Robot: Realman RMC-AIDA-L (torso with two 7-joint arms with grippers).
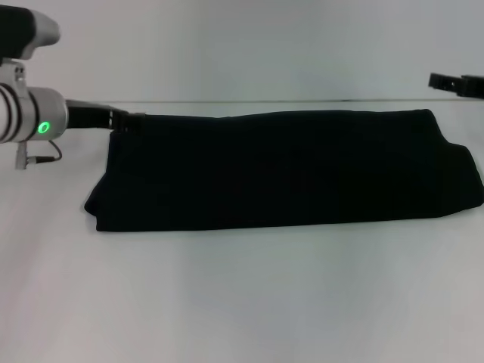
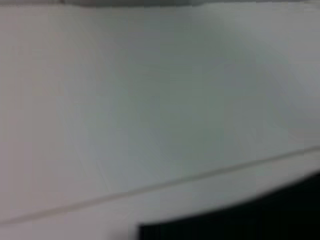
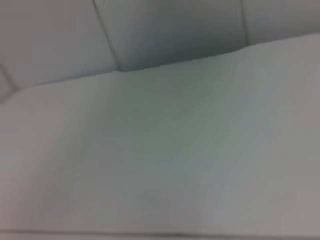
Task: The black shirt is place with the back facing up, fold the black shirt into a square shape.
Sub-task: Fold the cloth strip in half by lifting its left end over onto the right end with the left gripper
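Observation:
The black shirt [image 1: 280, 170] lies folded into a long flat band across the middle of the white table [image 1: 242, 295], with no lettering showing. My left gripper [image 1: 125, 119] is well above the shirt's far left corner. The left wrist view shows a dark edge of the shirt [image 2: 240, 220] against the table. My right gripper [image 1: 456, 82] is off the shirt, above the table's far right side. The right wrist view shows only bare table and the tiled floor beyond its edge.
A seam in the table runs just behind the shirt, with more white table beyond it. The left arm's silver wrist with a green light [image 1: 34, 113] hangs over the table's left side.

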